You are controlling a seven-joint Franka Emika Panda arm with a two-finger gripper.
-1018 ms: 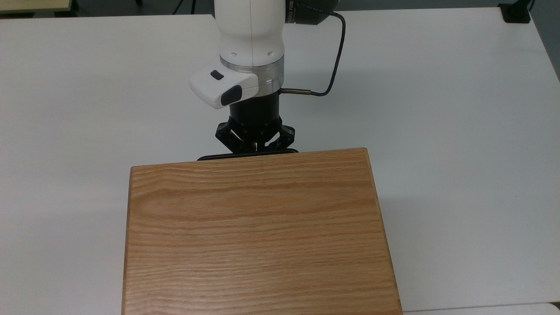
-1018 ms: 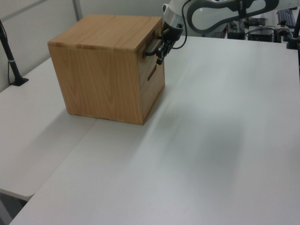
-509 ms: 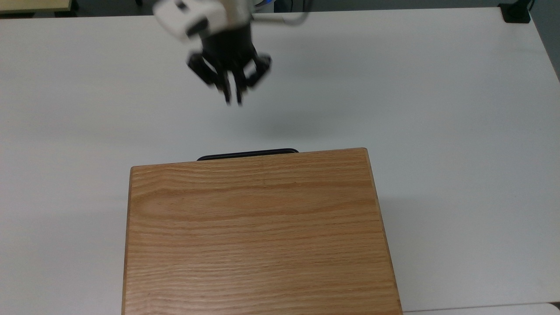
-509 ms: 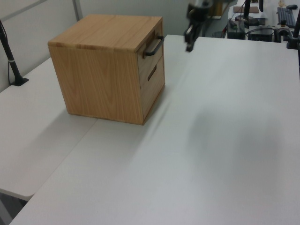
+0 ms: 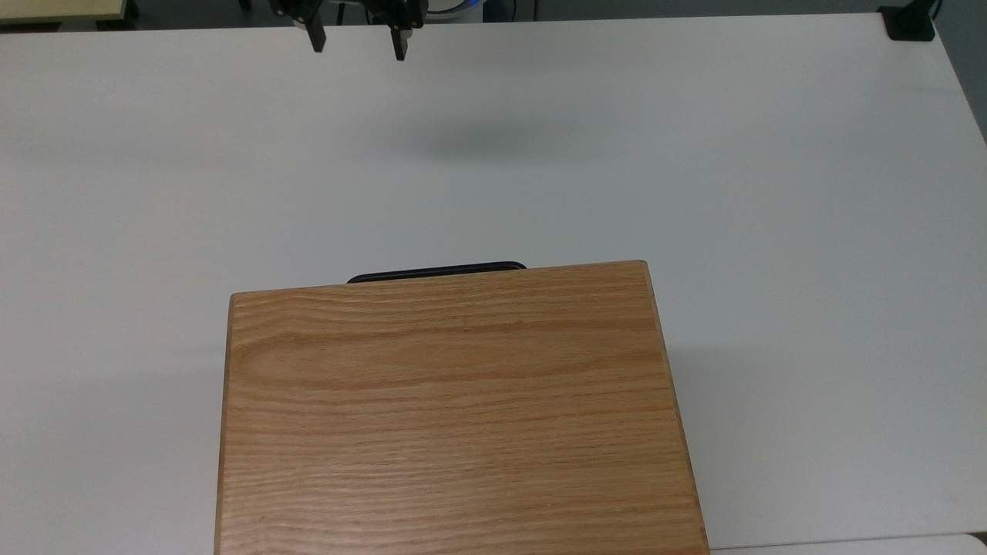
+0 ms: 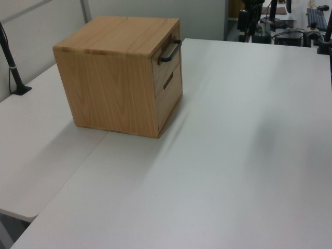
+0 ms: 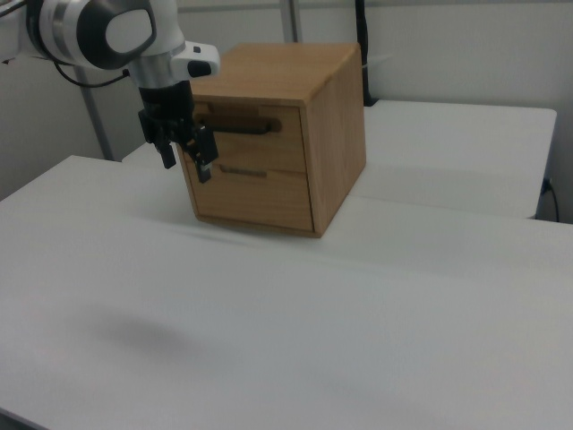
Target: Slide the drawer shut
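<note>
We see the drawer (image 7: 243,136) sitting in the top slot of the oak cabinet (image 5: 455,408), its front panel flush with the cabinet's face. In the left view the same drawer (image 6: 167,56) lies level with the lower drawer front (image 6: 169,91) beneath it, and no gap shows along its edges. The black bar handle (image 5: 436,271) peeks out past the cabinet's far edge in the top view; in the right view the handle (image 7: 240,128) runs across the upper panel, and in the left view it (image 6: 169,51) stands off the front.

The cabinet rests on the white bench (image 5: 771,193), toward the top view's bottom.

The pincer (image 5: 356,42) hangs at the top view's upper edge, well apart from the handle, with bare bench between them. Its two black fingers (image 5: 316,38) are spread wide and nothing is between them. In the right view the pincer (image 7: 185,161) points downward below the white wrist of the arm (image 7: 134,36), in front of the cabinet's face toward the right view's left, fingers parted and not touching the wood. A soft shadow falls on the bench in the top view between the pincer and the cabinet.
</note>
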